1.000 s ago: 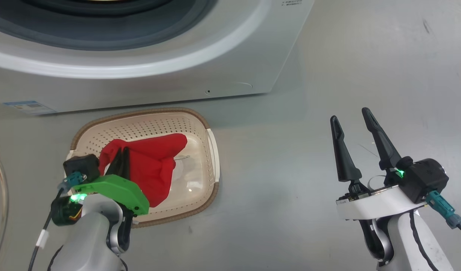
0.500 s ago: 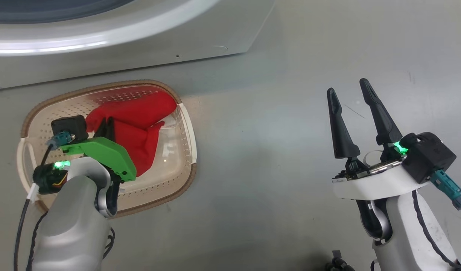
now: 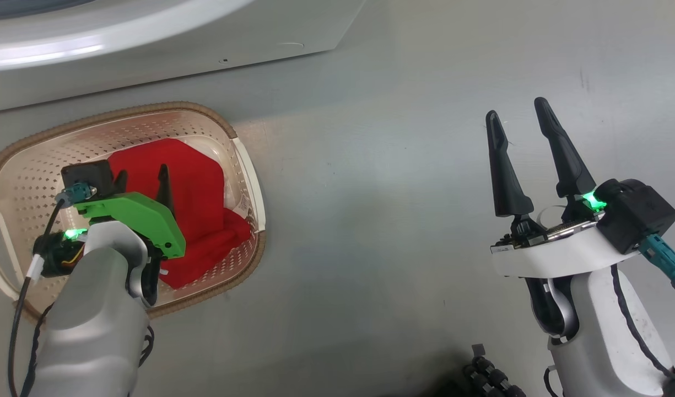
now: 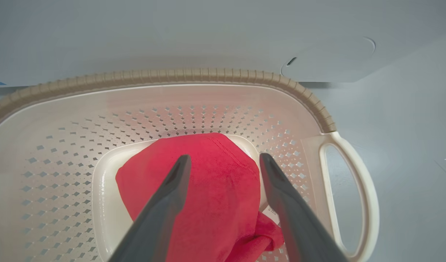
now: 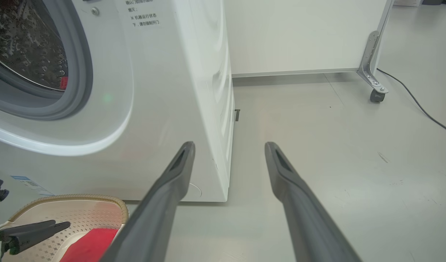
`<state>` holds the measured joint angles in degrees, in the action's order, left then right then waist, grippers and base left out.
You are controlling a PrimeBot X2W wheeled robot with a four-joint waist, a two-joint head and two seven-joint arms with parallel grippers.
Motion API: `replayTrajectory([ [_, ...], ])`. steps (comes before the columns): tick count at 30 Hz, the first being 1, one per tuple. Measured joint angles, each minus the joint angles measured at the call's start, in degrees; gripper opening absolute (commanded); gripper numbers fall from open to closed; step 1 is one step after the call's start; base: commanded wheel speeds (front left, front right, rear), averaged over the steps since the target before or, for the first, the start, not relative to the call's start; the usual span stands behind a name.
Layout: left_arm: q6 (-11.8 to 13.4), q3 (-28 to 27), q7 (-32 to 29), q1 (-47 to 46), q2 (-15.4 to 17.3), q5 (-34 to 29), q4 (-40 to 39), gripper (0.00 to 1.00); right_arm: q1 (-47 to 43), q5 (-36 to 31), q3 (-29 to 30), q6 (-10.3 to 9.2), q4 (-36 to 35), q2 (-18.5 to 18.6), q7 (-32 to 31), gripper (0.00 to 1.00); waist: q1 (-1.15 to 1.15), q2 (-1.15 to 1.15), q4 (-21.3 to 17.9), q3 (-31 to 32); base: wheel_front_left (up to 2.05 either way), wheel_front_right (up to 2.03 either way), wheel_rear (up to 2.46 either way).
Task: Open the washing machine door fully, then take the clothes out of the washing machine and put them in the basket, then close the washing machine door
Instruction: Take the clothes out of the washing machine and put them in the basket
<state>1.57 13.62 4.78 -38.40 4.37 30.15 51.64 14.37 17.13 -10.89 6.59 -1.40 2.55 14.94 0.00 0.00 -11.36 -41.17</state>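
Observation:
The cream basket [image 3: 150, 106] with its brown rim stands on the floor in front of the white washing machine [image 3: 150, 49]. The red clothes [image 3: 196, 187] lie on the basket's floor. My left gripper [image 3: 141, 179] hangs open just above them, holding nothing. My right gripper [image 3: 516, 112] stands open and empty over bare floor to the right. The right wrist view looks past that gripper [image 5: 230, 145] at the machine's open drum [image 5: 22, 43], where a small red patch [image 5: 63, 83] shows at the edge. The washing machine door is out of view.
The grey floor [image 3: 381, 193] spreads wide to the right of the basket. A white panel on a castor [image 5: 375, 95] and a black cable [image 5: 415, 103] lie beyond the machine. A dark part of my own base [image 3: 491, 375] shows at the bottom of the head view.
My left gripper has opened and let go of the red clothes, which now lie flat in the basket. The head camera has shifted; the right gripper stays open.

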Motion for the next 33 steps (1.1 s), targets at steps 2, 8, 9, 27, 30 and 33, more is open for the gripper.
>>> replayTrajectory([
  [2, 0.0, 0.3, 0.9, -0.7, 0.0, -0.2, 0.7, 1.00, 0.3, 0.0, 0.4, 0.00, 0.3, 0.0, 0.0, 1.00, 0.00, 0.00, 0.1, 0.1, 0.00, 0.00, 0.00],
  [8, -0.3, 1.0, 4.3, -1.3, -0.1, -1.0, 2.1, 1.00, 0.5, -0.1, 1.0, 0.01, 1.1, 0.0, 0.0, 1.00, 0.00, 0.00, 1.0, 1.2, 0.00, 0.00, 0.00],
  [9, -0.4, 1.1, 5.1, -1.3, -0.1, -1.0, 2.2, 1.00, 0.5, -0.1, 1.1, 0.07, 1.3, 0.0, 0.0, 1.00, 0.00, 0.00, 1.1, 1.5, 0.00, 0.00, 0.00],
  [27, -1.7, 2.4, 9.7, 0.7, -2.1, -3.5, -1.4, 1.00, -1.3, -4.1, 4.2, 0.09, 4.0, 0.0, 0.0, 1.00, 0.00, 0.00, 6.2, 10.0, 0.00, 0.00, 0.00],
  [30, -1.7, 1.8, 9.7, 1.5, -2.2, -4.4, -6.5, 1.00, -2.3, -4.2, 4.4, 0.40, 4.6, 0.0, 0.0, 1.00, 0.00, 0.00, 7.3, 11.9, 0.00, 0.00, 0.00],
  [33, -1.6, 0.9, 9.7, 1.8, -2.2, -5.4, -11.6, 1.00, -3.4, -4.7, 4.4, 0.40, 5.2, 0.0, 0.0, 1.00, 0.00, 0.00, 8.3, 14.0, 0.00, 0.00, 0.00],
])
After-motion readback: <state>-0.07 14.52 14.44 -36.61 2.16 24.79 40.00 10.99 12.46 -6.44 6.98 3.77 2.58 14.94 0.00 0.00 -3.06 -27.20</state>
